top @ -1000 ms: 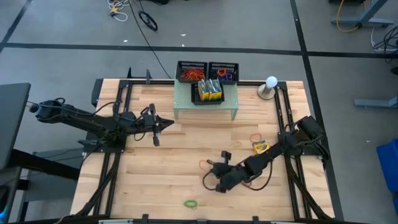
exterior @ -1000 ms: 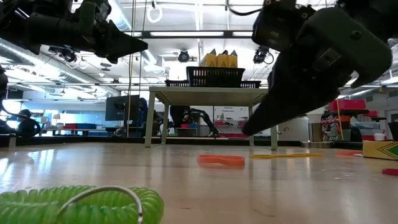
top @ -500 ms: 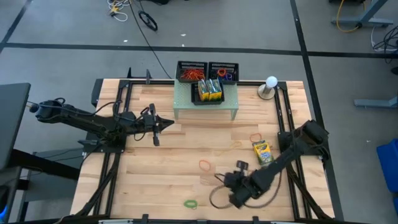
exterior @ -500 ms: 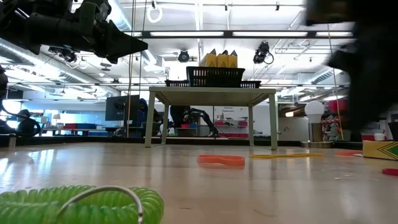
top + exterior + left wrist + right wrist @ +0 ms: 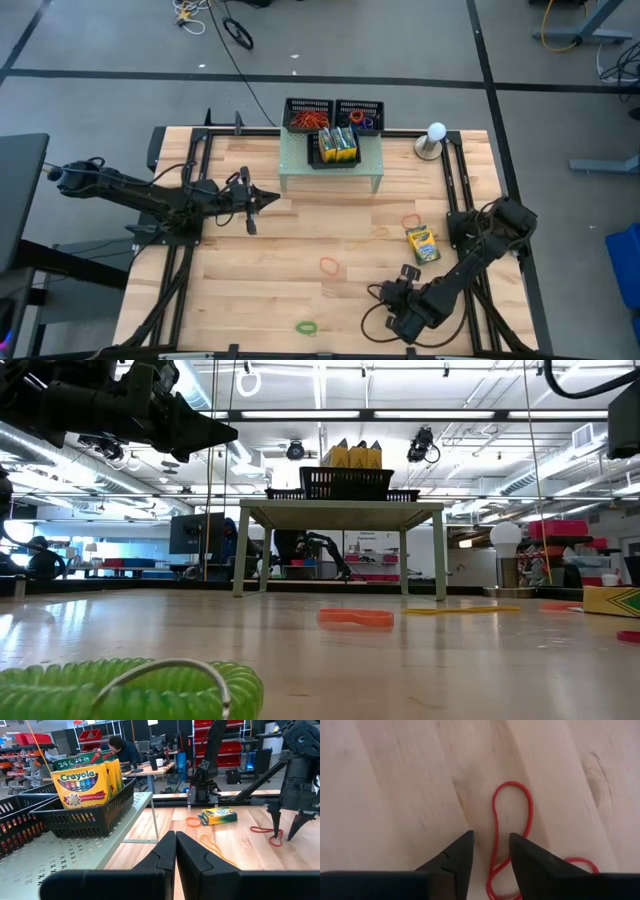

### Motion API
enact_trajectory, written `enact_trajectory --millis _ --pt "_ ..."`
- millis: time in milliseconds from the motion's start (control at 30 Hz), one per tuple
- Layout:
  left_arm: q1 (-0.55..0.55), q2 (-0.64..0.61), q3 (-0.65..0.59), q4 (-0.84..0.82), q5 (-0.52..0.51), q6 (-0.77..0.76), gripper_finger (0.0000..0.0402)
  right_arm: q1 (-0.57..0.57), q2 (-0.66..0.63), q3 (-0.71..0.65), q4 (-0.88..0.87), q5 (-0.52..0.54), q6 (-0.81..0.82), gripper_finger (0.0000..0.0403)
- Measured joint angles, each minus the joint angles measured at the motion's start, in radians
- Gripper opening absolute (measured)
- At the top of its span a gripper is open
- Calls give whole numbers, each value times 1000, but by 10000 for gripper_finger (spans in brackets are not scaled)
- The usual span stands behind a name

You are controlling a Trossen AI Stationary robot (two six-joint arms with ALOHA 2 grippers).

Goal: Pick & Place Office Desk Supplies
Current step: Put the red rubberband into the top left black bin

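My right gripper [image 5: 490, 851] points down near the table's near right, open. Its fingers stand on either side of a strand of a red rubber band [image 5: 513, 815] that lies flat on the wood; the left wrist view shows this gripper [image 5: 282, 834] over that band [image 5: 264, 829]. A crayon box [image 5: 421, 243] lies flat farther back, and others stand in a black basket [image 5: 333, 146] on the pale green riser [image 5: 330, 170]. An orange band [image 5: 330, 265] and a green one [image 5: 306, 327] lie loose. My left gripper [image 5: 275, 198] hovers shut at mid left, pointing level.
Two black mesh trays [image 5: 308, 113] holding bands stand on the back of the riser. A white ball on a stand [image 5: 436, 135] is at the far right corner. A yellow band [image 5: 375, 235] and an orange band [image 5: 411, 220] lie near the crayon box. Bare wood stretches across the near left.
My right gripper has swung from beside the orange band toward the table's right and near edge, tipping steeply downward and leaving the low view. The orange band lies where it was. My left arm has kept still.
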Motion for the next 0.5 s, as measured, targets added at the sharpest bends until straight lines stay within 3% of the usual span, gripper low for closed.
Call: enact_trajectory --millis 267,400,500 --pt "0 0 0 0 0 0 20 -27 -8 -1 37 -57 -58 57" --pt "0 0 0 0 0 0 20 -26 -42 -8 41 -35 -92 11" --pt "0 0 0 -2 0 0 20 -21 -92 -5 54 21 -119 7"
